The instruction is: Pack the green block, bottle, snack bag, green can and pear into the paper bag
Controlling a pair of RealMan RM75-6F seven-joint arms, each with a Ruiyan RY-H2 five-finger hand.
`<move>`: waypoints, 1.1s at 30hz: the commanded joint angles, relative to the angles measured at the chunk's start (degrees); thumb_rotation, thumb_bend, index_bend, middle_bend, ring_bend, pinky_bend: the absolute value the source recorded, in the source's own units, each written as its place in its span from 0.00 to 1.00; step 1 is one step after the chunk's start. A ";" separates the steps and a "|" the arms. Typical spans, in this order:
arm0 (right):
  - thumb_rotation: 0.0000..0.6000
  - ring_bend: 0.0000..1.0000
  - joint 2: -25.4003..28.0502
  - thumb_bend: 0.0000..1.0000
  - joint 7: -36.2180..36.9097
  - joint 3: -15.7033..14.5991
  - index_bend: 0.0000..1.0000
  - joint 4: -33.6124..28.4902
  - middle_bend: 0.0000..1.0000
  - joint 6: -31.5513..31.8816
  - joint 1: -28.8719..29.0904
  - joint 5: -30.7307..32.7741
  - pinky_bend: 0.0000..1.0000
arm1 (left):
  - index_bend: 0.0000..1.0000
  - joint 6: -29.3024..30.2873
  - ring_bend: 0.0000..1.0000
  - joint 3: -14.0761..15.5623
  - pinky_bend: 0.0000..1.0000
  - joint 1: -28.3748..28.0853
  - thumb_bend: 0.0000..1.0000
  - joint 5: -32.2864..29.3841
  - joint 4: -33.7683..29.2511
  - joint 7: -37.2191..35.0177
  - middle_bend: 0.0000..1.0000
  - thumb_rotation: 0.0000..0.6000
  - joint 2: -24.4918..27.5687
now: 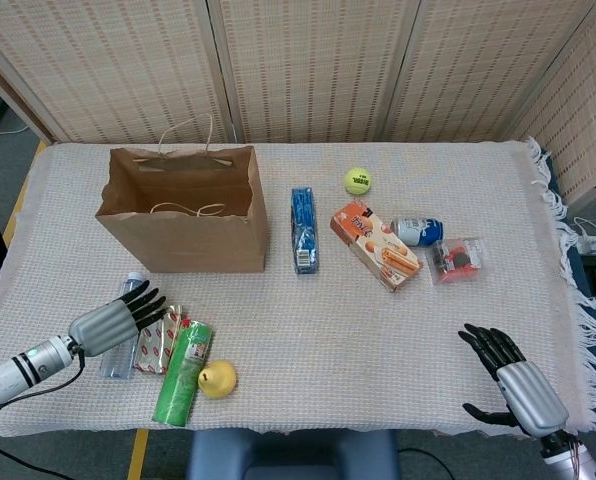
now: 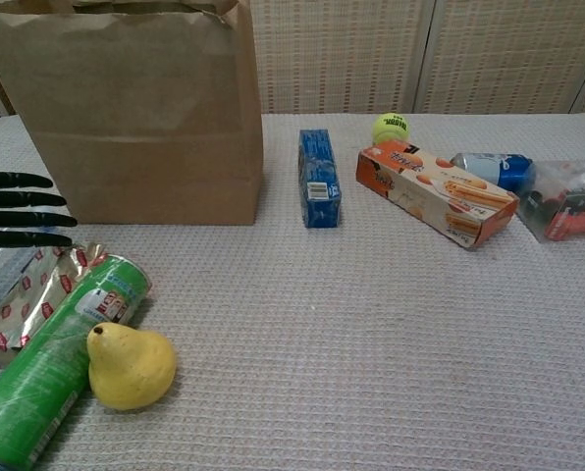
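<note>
Worktop (image 1: 308, 320), cloth-covered, holding ten loose items.

- One paper bag (image 1: 185, 210): upright, mouth open, far left.
- One bottle (image 1: 119, 345): clear, lying flat, partly under the left robot hand.
- One snack bag (image 1: 160, 338): red and silver, between bottle and green can, touching both.
- One green can (image 1: 183, 373): on its side.
- One pear (image 1: 217, 379): yellow, touching the can.
- One blue box (image 1: 303, 229); one tennis ball (image 1: 357, 181); one orange box (image 1: 374, 244); one blue can (image 1: 417, 231); one clear packet (image 1: 456, 259).
- Green block: cannot tell which item.

Left robot hand (image 1: 109, 322): fingers extended and apart, over the bottle, gripping nothing. Right robot hand (image 1: 510, 381): fingers spread, empty, near right corner.
</note>
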 commanded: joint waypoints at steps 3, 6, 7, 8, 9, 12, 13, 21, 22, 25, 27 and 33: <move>1.00 0.00 -0.04 0.06 -0.12 0.04 0.00 -0.02 0.00 0.00 0.00 0.03 0.00 | 0.00 -0.19 0.00 0.56 0.07 0.19 0.35 -0.72 1.48 -0.42 0.00 1.00 -0.41; 1.00 0.00 -0.12 0.06 -0.32 0.02 0.00 -0.11 0.00 -0.12 0.02 0.05 0.00 | 0.00 -0.48 0.00 1.32 0.07 0.82 0.35 -1.45 3.31 -0.77 0.00 1.00 -1.25; 1.00 0.00 -0.12 0.06 -0.36 0.04 0.00 -0.10 0.00 -0.11 0.01 0.07 0.00 | 0.00 -0.52 0.00 1.51 0.07 0.85 0.35 -1.49 3.66 -0.75 0.00 1.00 -1.46; 1.00 0.00 -0.14 0.06 -0.38 0.06 0.00 -0.10 0.00 -0.11 0.02 0.09 0.00 | 0.00 -0.52 0.00 1.71 0.07 0.85 0.35 -1.45 3.97 -0.70 0.00 1.00 -1.67; 1.00 0.00 -0.14 0.06 -0.38 0.08 0.00 -0.10 0.00 -0.11 0.01 0.12 0.00 | 0.00 -0.53 0.00 1.93 0.07 0.84 0.35 -1.39 4.23 -0.64 0.00 1.00 -1.86; 1.00 0.00 -0.13 0.06 -0.37 0.07 0.00 -0.18 0.00 -0.23 0.04 0.23 0.00 | 0.00 -0.69 0.00 2.45 0.07 0.62 0.35 -1.27 5.01 -0.38 0.00 1.00 -2.57; 1.00 0.00 -0.13 0.06 -0.36 0.08 0.00 -0.24 0.00 -0.30 0.06 0.28 0.00 | 0.00 -0.84 0.00 2.58 0.07 0.49 0.35 -1.31 5.26 -0.32 0.00 1.00 -2.89; 1.00 0.00 -0.18 0.06 -0.54 0.15 0.00 -0.24 0.00 -0.38 0.08 0.41 0.00 | 0.00 -2.40 0.00 3.82 0.08 -0.40 0.35 -1.26 6.07 0.70 0.00 1.00 -4.43; 1.00 0.00 -0.18 0.06 -0.53 0.16 0.00 -0.24 0.00 -0.39 0.09 0.43 0.00 | 0.00 -2.55 0.00 3.91 0.08 -0.44 0.36 -1.35 6.19 0.82 0.00 1.00 -4.56; 1.00 0.00 -0.21 0.06 -0.54 0.16 0.00 -0.24 0.00 -0.39 0.09 0.43 0.00 | 0.05 -2.84 0.00 4.29 0.13 -0.59 0.36 -1.55 6.43 0.78 0.00 1.00 -4.76; 1.00 0.00 -0.20 0.06 -0.55 0.17 0.00 -0.26 0.00 -0.38 0.09 0.43 0.00 | 0.13 -2.96 0.03 4.76 0.21 -0.82 0.38 -1.38 6.55 0.38 0.05 1.00 -4.68; 1.00 0.00 -0.21 0.06 -0.60 0.15 0.00 -0.32 0.00 -0.28 0.05 0.33 0.00 | 0.37 -1.38 0.35 6.36 0.54 -0.63 0.53 -0.56 7.74 -1.05 0.36 1.00 -5.12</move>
